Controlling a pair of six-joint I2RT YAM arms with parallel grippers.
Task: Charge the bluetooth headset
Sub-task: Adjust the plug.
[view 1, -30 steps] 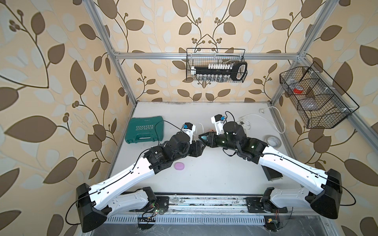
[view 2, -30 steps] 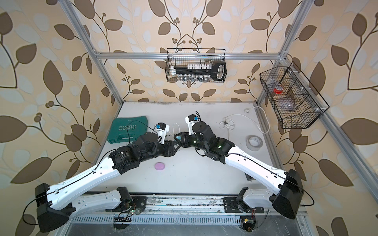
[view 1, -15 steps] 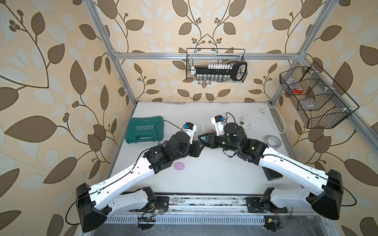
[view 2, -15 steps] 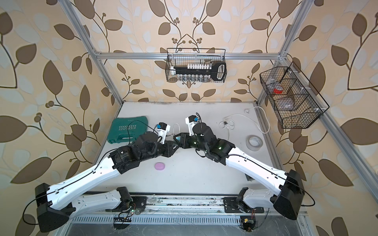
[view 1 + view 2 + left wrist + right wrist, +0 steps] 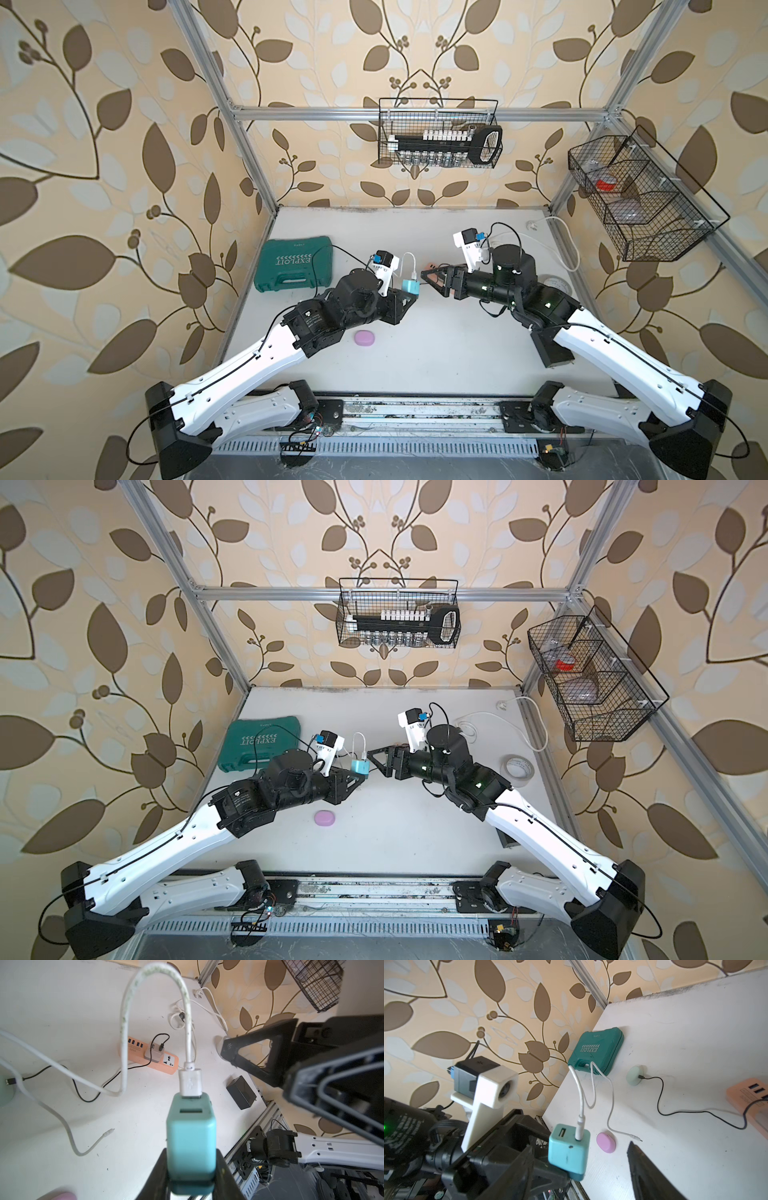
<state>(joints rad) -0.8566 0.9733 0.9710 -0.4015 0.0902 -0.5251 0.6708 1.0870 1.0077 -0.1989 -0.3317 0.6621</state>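
The teal charger block (image 5: 191, 1136) sits clamped between the two fingers of the left gripper (image 5: 408, 296), lifted off the table (image 5: 436, 345). The fingers press its two side faces, and its socket end sticks out past their tips. A white plug (image 5: 190, 1082) is seated in one of its two sockets. The white cable (image 5: 188, 1028) loops up from the plug and hangs back down in the air. Its free end (image 5: 636, 1138) dangles clear of the table, and the pink oval case (image 5: 365, 338) rests flat on the table beside the left forearm.

The left arm reaches from the near left corner toward the middle of the table, with its gripper pointing at the right gripper (image 5: 434, 283). The right arm comes in from the near right corner, and its tips are just beside the charger, apart from it. Its jaws stand wide with nothing between them.

Beyond the grippers lie an orange power strip (image 5: 153, 1057) and a green tool case (image 5: 294, 264). A mint round case (image 5: 636, 1075) sits with a black cable (image 5: 660, 1101) ending at it.
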